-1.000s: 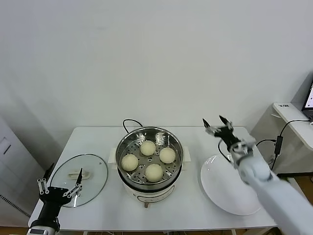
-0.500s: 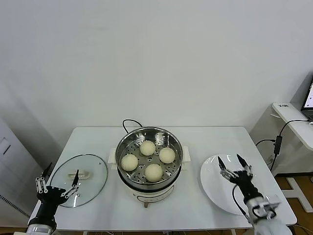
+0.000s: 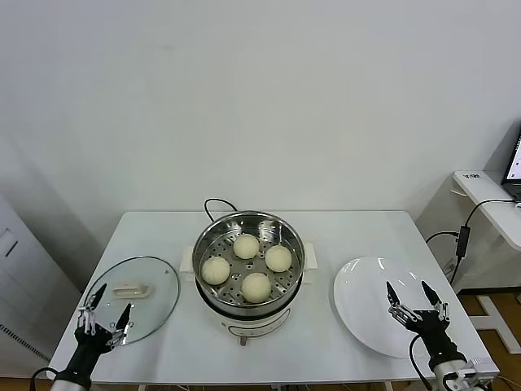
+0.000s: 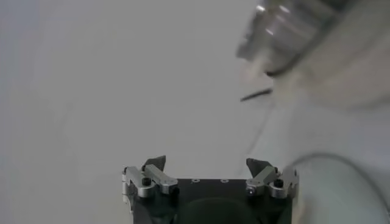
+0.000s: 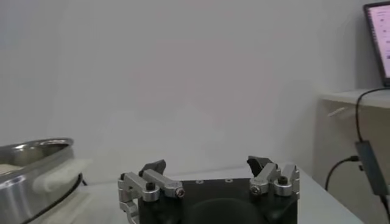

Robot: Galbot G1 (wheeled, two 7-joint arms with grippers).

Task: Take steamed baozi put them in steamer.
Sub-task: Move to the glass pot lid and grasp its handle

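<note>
The steamer, a shiny steel pot on a white base, stands mid-table with several round cream-white baozi on its perforated tray. My left gripper hangs open and empty at the table's front left corner, over the near edge of the glass lid. My right gripper is open and empty at the front right, over the near part of the white plate. In the left wrist view the left gripper holds nothing. The right wrist view shows the right gripper empty too, with the steamer off to one side.
A round glass lid with a white handle lies left of the steamer. A bare white plate lies to its right. The black cord runs behind the pot. A side table with a laptop stands past the right edge.
My right arm has swung down from above the back right of the table to the front edge by the plate. The left gripper has shifted slightly right. Both stay open.
</note>
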